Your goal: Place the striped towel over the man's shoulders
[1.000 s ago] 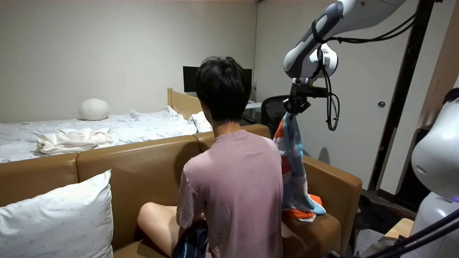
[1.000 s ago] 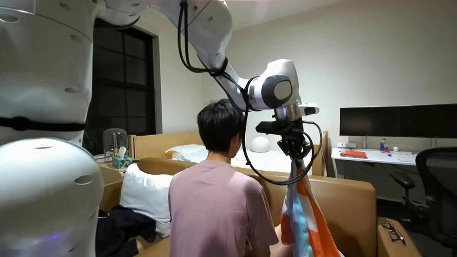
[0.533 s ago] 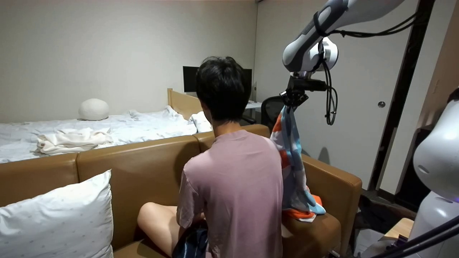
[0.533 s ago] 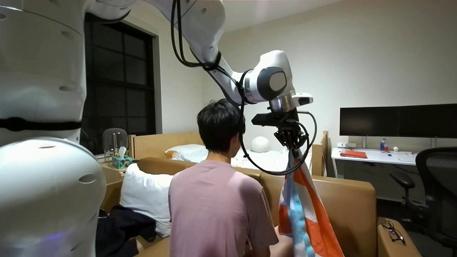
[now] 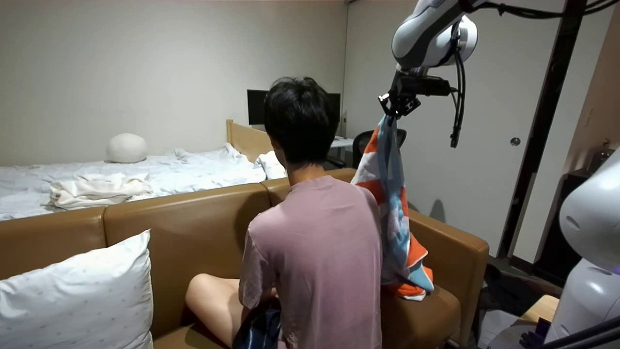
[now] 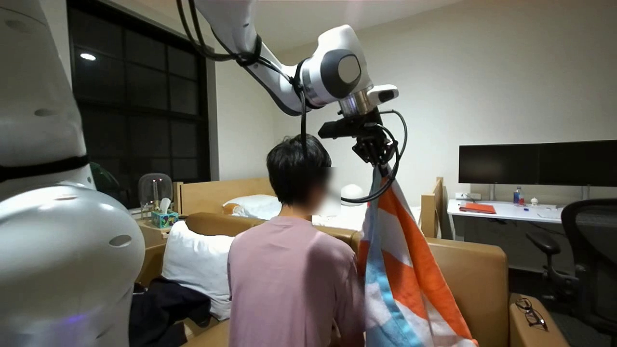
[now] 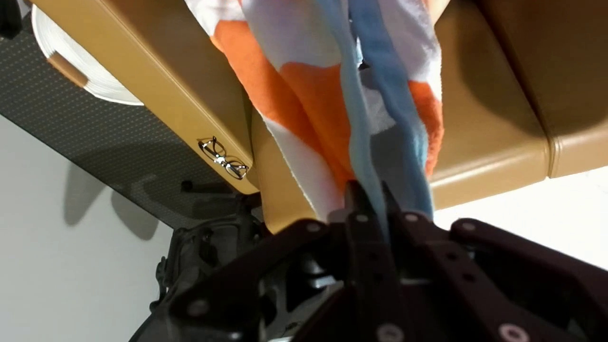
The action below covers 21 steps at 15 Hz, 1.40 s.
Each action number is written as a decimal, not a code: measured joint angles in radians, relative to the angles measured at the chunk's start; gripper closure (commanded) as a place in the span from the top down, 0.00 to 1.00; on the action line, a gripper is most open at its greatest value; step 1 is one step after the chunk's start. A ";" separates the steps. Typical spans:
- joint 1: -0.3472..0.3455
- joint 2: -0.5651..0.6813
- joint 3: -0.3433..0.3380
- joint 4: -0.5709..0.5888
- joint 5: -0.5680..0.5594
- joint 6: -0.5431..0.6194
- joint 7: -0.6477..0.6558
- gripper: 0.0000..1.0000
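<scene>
The striped towel [image 5: 395, 194], in orange, white and light blue, hangs from my gripper [image 5: 393, 114] beside the man. My gripper [image 6: 382, 168] is shut on the towel's upper end, about level with the man's head in both exterior views. The towel's lower end rests bunched on the sofa seat. The man [image 5: 319, 261] sits with his back to the cameras in a pink shirt, and he [image 6: 289, 274] shows beside the hanging towel [image 6: 409, 274]. In the wrist view a light-blue towel edge [image 7: 358, 128] runs between the fingertips [image 7: 373, 194]. The man's shoulders appear bare of towel.
The brown sofa [image 5: 184, 237] has a backrest beyond the man and an armrest beside the towel. Glasses [image 6: 531, 314] lie on the armrest. A white pillow [image 5: 82, 295] is on the sofa. An office chair [image 6: 593, 260] and desk [image 6: 506, 212] stand beyond.
My gripper has risen with the towel, and in an exterior view it has also moved left, closer to the man's head. More towel hangs lifted; its lower end still lies on the seat.
</scene>
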 measured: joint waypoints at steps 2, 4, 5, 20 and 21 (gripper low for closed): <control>-0.002 -0.058 0.004 -0.016 -0.014 0.000 0.000 0.01; -0.003 -0.116 0.004 -0.026 -0.015 -0.004 -0.004 0.01; -0.004 -0.144 0.003 -0.028 -0.015 -0.008 -0.011 0.01; 0.006 -0.201 0.098 -0.227 -0.015 -0.034 -0.099 0.05; 0.006 -0.199 0.100 -0.227 -0.015 -0.034 -0.099 0.05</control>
